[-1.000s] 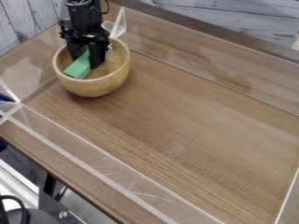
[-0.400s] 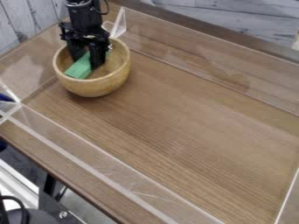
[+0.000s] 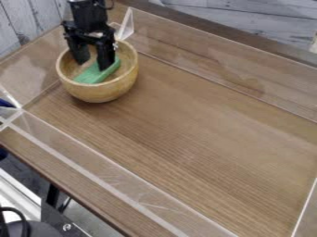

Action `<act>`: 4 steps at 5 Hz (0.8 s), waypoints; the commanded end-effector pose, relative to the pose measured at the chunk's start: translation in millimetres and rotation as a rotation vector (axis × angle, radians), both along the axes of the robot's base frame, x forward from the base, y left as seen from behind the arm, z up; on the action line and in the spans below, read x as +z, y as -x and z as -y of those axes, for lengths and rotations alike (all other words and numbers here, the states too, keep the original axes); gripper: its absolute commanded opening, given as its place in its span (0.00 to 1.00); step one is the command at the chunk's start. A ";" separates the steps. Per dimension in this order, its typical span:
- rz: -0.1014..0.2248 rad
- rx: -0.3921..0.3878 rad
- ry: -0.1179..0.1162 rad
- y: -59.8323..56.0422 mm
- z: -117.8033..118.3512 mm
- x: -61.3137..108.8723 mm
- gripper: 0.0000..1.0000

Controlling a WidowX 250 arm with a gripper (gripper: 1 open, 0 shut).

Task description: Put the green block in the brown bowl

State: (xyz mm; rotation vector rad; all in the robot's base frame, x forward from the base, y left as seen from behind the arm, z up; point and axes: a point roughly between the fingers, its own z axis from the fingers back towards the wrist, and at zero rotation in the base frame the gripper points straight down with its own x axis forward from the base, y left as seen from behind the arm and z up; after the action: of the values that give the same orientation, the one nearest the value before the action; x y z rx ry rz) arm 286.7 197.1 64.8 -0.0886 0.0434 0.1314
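1. Green block (image 3: 96, 72) is what we look at first: it is a small, bright green bar.
2. We see it inside the brown bowl (image 3: 77, 89), lying on the pale inside of the bowl.
3. It leans a little, with one end lower, near the bowl's left side, and the other end higher up, toward the right wall.
4. We see the black gripper (image 3: 92, 51) right above the block, pointing straight down into the bowl.
5. Its two fingers stand wide apart, one on each side of the block's upper end.
6. We see a gap between the fingers and the block, so the gripper is not squeezing it. The block sits in the bowl on its own.
7. We cannot tell if a fingertip brushes the block, because that part is small and a bit blurry.
8. The bowl is round and light tan, with thick walls. It is much wider than the block.
9. The bowl sits on a wooden table (image 3: 198, 130), near the far left corner as we see it.
10. We see clear plastic walls (image 3: 74, 153) standing around the edge of the table, like a low see-through fence.
11. We see a grey plank wall (image 3: 247, 18) behind the table.
12. At the bottom left, below the table's edge, we see some dark parts, but we cannot tell what they are.
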 end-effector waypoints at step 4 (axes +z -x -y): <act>0.178 0.025 -0.053 -9.0 -10.5 97.0 1.00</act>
State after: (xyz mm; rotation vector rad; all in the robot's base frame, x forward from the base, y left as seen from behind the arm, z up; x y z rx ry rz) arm 291.9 200.5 135.0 -0.1005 -0.0639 0.1491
